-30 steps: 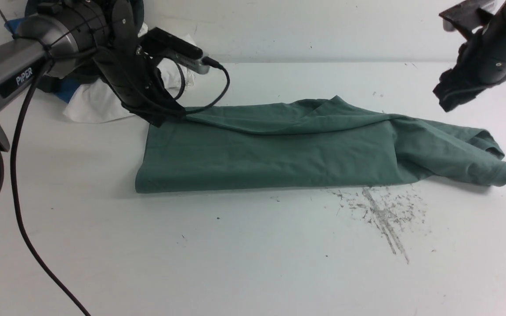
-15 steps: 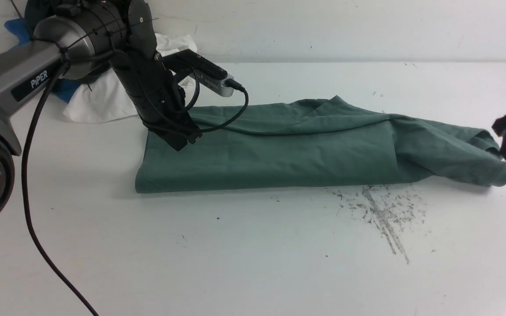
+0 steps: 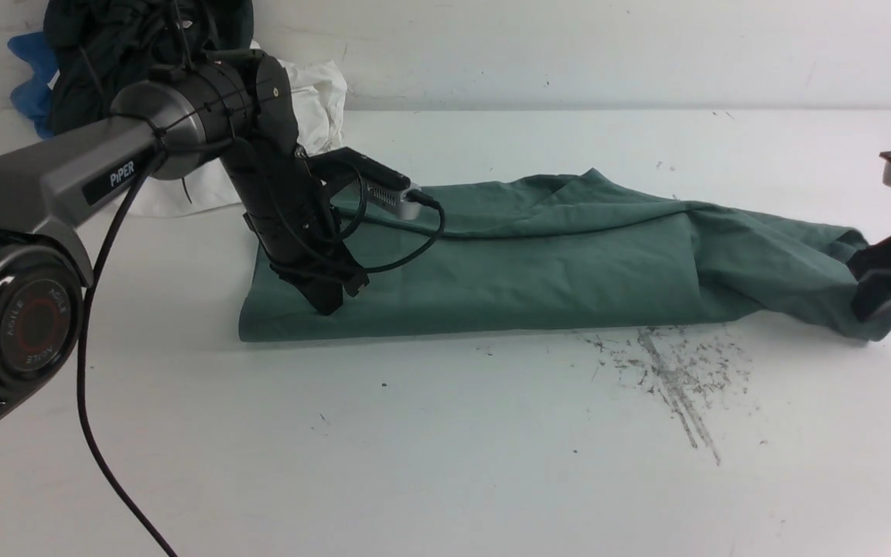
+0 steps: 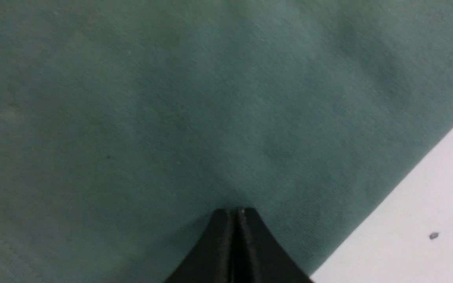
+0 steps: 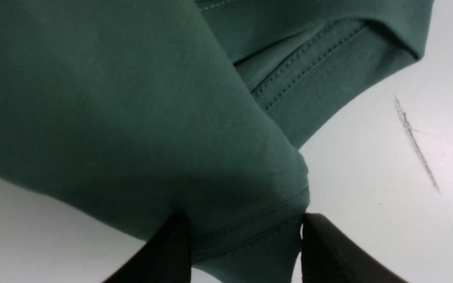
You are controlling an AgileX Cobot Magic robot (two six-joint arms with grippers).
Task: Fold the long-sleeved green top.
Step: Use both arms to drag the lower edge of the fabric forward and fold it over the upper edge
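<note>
The green long-sleeved top (image 3: 492, 263) lies folded lengthwise in a long band across the table, with a ribbed cuff end (image 5: 313, 82) bunched at the right. My left gripper (image 3: 331, 303) is shut and empty, its tip pressed on the cloth (image 4: 171, 118) near the band's front left edge. My right gripper (image 3: 882, 298) is open, its two fingers (image 5: 171, 251) standing on either side of the sleeve's hem end (image 5: 246, 239) at the far right. The chest logo is hidden.
A pile of dark, blue and white garments (image 3: 182, 93) sits at the back left by the wall. Grey scuff marks (image 3: 670, 371) show on the white table (image 3: 445, 464) in front of the top.
My left gripper moved forward across the top and down onto its front left part. My right gripper came down from high at the right to the sleeve end.
</note>
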